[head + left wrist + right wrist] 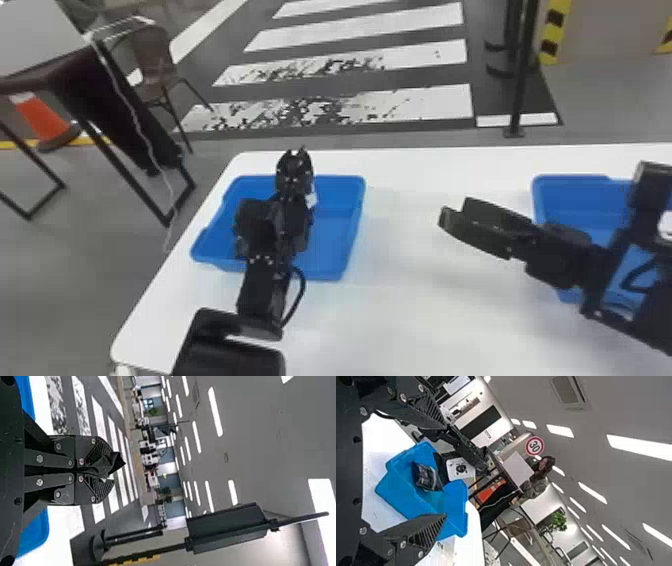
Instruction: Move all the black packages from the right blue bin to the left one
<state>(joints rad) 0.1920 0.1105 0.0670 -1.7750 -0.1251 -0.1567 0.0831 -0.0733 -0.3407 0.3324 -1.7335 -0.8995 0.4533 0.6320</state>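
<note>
While the mid-left bin (342, 197) holds one package (428, 477) and the left claw (106, 470) another package (115, 461), the right claw (445, 471) gapes, the mid-right bin (575, 190) unreadable.

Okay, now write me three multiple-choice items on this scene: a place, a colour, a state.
1. Where is the black package seen in the right wrist view?
A) On the floor
B) In the left bin
C) On a chair

2. What colour are the left bin and the right bin?
A) Blue
B) Red
C) Green

3. How is the right gripper?
A) Shut on a package
B) Shut and empty
C) Open and empty

1 B: blue walls surround it.
2 A: the head view shows both.
3 C: its fingers stand apart, holding nothing.
</note>
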